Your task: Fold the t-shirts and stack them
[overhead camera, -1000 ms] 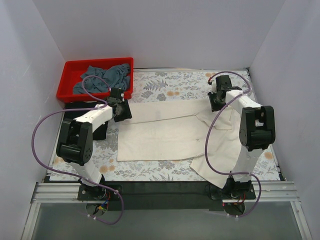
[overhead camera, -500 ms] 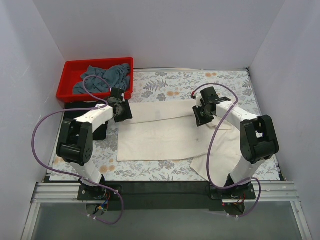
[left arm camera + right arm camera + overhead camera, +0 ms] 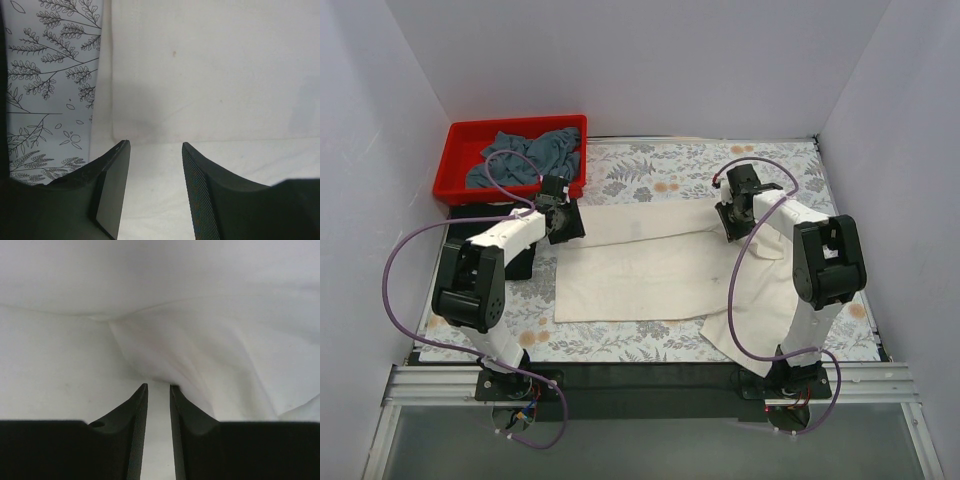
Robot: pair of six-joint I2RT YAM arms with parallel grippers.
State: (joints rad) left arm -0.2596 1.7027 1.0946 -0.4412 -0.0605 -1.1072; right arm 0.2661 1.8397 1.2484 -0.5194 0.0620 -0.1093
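A large cream-white t-shirt (image 3: 640,265) lies spread on the floral tablecloth (image 3: 670,175), its right part bunched and hanging toward the near edge. My left gripper (image 3: 564,224) sits at the shirt's far left corner. In the left wrist view its gripper (image 3: 155,145) is open, fingers well apart over flat cream cloth (image 3: 210,75). My right gripper (image 3: 729,221) is at the shirt's far right. In the right wrist view that gripper (image 3: 159,386) is slightly open over a fold of the cream cloth (image 3: 200,350), with creases fanning from its tips. A slate grey-blue t-shirt (image 3: 525,155) lies crumpled in the red bin (image 3: 453,160).
The red bin stands at the far left corner, just behind the left arm. White walls close in the table on the left, back and right. Purple cables loop from both arms (image 3: 390,270).
The right gripper swung left toward the shirt's middle, then back to the right. The left gripper has stayed put.
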